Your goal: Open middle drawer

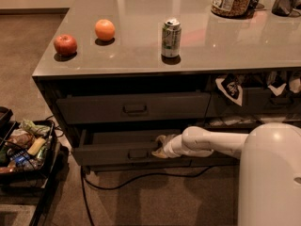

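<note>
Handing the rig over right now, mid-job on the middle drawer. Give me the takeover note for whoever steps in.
Gripper: low in front of the cabinet, at the top edge of the middle drawer front, just right of its handle; its hold can't be confirmed.
Middle drawer: partly out, a strip of grey interior showing, below the closed top drawer.
Done: opening started.
Left: probably pull further out, then let go.
</note>
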Available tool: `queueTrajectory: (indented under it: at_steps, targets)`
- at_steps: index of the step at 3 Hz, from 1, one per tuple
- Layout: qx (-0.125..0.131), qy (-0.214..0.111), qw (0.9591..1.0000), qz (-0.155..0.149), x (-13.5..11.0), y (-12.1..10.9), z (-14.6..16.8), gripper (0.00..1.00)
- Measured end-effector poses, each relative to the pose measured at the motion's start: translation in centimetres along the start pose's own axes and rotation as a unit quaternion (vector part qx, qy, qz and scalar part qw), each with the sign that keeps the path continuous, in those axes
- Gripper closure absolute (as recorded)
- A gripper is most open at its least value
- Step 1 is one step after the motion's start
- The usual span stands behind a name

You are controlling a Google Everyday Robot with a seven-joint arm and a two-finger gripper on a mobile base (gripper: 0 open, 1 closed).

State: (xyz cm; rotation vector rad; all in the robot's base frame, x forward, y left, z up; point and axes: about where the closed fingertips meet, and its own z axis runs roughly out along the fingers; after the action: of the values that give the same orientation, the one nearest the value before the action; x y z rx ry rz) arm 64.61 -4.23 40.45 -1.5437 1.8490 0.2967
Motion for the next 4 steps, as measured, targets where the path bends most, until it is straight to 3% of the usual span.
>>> queueTrajectory:
  at_steps: [1, 3, 4]
  targets:
    - [0.000, 0.000, 1.0000, 0.000, 0.0, -0.1, -0.3, 0.50]
    - [-0.033, 0.006, 0.9994, -0.004, -0.6, 3.7, -0.7, 0.48]
    - [-0.044, -0.017, 0.9979, -0.043, -0.5, 5.6, -1.1, 0.46]
